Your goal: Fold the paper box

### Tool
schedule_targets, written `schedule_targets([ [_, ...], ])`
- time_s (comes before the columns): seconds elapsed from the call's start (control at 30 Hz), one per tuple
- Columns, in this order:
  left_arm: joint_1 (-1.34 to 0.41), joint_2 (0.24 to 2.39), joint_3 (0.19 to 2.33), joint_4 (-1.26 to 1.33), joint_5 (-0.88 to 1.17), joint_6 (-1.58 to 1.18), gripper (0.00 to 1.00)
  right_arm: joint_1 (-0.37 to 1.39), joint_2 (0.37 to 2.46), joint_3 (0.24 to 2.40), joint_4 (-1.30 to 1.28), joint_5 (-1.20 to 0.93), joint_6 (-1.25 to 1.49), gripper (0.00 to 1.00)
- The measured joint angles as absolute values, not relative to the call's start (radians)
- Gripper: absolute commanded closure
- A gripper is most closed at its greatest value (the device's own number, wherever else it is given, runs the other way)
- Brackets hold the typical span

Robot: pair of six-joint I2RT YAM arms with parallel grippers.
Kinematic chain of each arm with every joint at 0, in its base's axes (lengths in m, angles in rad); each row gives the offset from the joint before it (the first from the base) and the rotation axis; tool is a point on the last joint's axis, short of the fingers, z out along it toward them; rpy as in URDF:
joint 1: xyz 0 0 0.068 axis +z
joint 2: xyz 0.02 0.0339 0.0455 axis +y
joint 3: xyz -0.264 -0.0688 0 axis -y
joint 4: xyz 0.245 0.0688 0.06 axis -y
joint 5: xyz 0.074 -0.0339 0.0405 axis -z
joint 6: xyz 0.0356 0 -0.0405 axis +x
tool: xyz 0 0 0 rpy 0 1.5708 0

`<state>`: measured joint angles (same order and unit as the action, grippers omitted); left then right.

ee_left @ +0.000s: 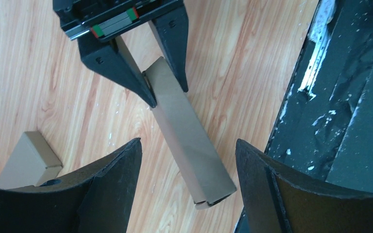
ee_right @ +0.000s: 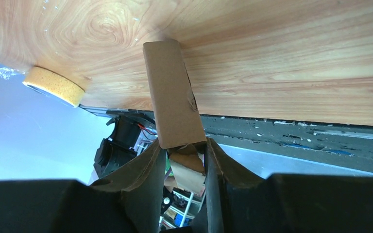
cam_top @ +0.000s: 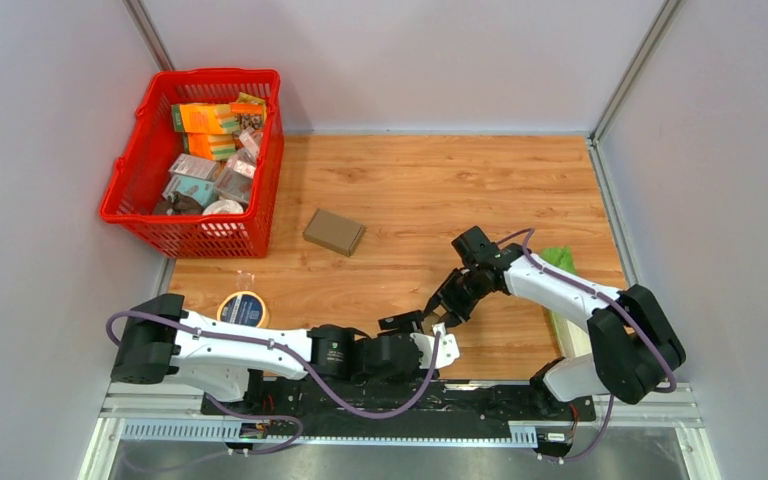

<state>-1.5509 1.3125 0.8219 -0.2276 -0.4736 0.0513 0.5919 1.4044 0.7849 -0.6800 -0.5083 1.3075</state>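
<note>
The paper box (ee_left: 187,136) is a long, narrow piece of brown cardboard, tilted above the wooden table. My right gripper (ee_right: 184,144) is shut on one end of it, with a loose flap (ee_right: 187,167) showing between the fingers. The left wrist view shows that gripper (ee_left: 169,97) clamping the box's far end. My left gripper (ee_left: 187,141) stands wide open, its fingers (ee_left: 119,179) on either side of the box's free end without touching it. From above, both grippers, left (cam_top: 410,325) and right (cam_top: 438,312), meet near the table's front edge, and the box is mostly hidden between them.
A second brown folded box (cam_top: 335,232) lies mid-table, also seen as a box (ee_left: 29,162) at the left. A red basket (cam_top: 140,215) of packets stands at the back left. A tape roll (cam_top: 243,308) lies front left, a green item (cam_top: 560,258) at the right. The black base rail (ee_left: 340,97) borders the front.
</note>
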Motion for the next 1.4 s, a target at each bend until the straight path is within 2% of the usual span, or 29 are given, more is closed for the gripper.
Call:
schedule_targets([
  [0.4,-1.552,1.391,0.828,-0.146,-0.456,0.051,0.21,0.593,1.406,0.812,-0.748,-0.481,1.318,0.64],
  [0.6,-1.552,1.493,0.828,-0.138,-0.567,0.051,0.23,0.609,1.406,0.812,-0.751,-0.48,1.338,0.64],
  [0.7,-1.552,1.519,0.828,-0.136,-0.617,0.049,0.34,0.616,1.404,0.812,-0.753,-0.476,1.348,0.63],
  [0.73,-1.552,1.526,0.828,-0.136,-0.627,0.046,0.44,0.618,1.401,0.812,-0.754,-0.472,1.354,0.63],
  [0.83,-1.552,1.547,0.828,-0.136,-0.647,0.031,0.6,0.625,1.392,0.812,-0.758,-0.458,1.368,0.59],
  [0.87,-1.552,1.552,0.828,-0.136,-0.653,0.026,0.62,0.626,1.388,0.812,-0.759,-0.453,1.371,0.57],
  [0.97,-1.551,1.555,0.828,-0.129,-0.679,0.01,0.67,0.629,1.38,0.812,-0.772,-0.447,1.374,0.41],
  [1.0,-1.549,1.555,0.826,-0.121,-0.682,0.002,0.68,0.63,1.377,0.812,-0.77,-0.446,1.372,0.29],
  [1.07,-1.548,1.55,0.812,-0.105,-0.683,-0.013,0.69,0.63,1.366,0.812,-0.768,-0.44,1.357,0.13],
  [1.1,-1.545,1.541,0.797,-0.091,-0.682,-0.023,0.69,0.632,1.36,0.813,-0.767,-0.43,1.339,0.01],
  [1.4,-1.452,1.339,0.621,0.006,-0.51,-0.099,0.72,0.613,1.212,0.905,-0.728,-0.392,0.89,0.0],
])
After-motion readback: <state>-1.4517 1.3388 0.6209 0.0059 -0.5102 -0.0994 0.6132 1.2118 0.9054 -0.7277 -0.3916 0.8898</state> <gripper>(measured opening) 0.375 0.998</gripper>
